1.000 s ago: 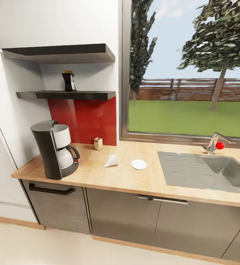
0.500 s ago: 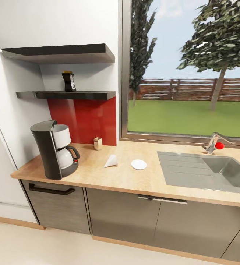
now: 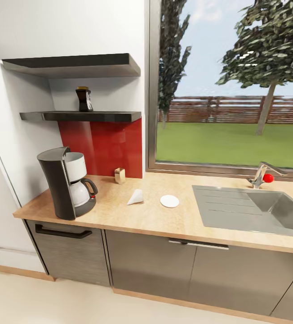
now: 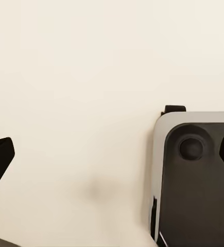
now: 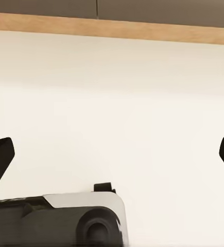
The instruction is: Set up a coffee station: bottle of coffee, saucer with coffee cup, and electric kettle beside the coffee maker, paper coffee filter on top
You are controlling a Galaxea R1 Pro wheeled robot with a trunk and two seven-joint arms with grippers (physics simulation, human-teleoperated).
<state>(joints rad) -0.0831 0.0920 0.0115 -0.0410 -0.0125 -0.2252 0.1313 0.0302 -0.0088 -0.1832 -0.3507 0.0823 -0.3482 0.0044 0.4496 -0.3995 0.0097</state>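
Both grippers, left gripper (image 4: 112, 154) and right gripper (image 5: 112, 154), hang over the pale floor with fingers wide apart, holding nothing. On the kitchen countertop (image 3: 133, 216) the coffee maker (image 3: 68, 182) stands at the left end. To its right lie the paper coffee filter (image 3: 136, 197) and then the saucer (image 3: 169, 201), and above it the bottle of coffee (image 3: 84, 99) stands on the kitchen shelf (image 3: 81, 116).

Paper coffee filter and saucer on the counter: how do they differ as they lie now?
The paper coffee filter is a cone lying on its side, its point away from the window; the saucer is a flat round disc lying level. The filter lies nearer the coffee maker, the saucer nearer the sink. Both are white, rest apart on the kitchen countertop, and nothing sits on either.
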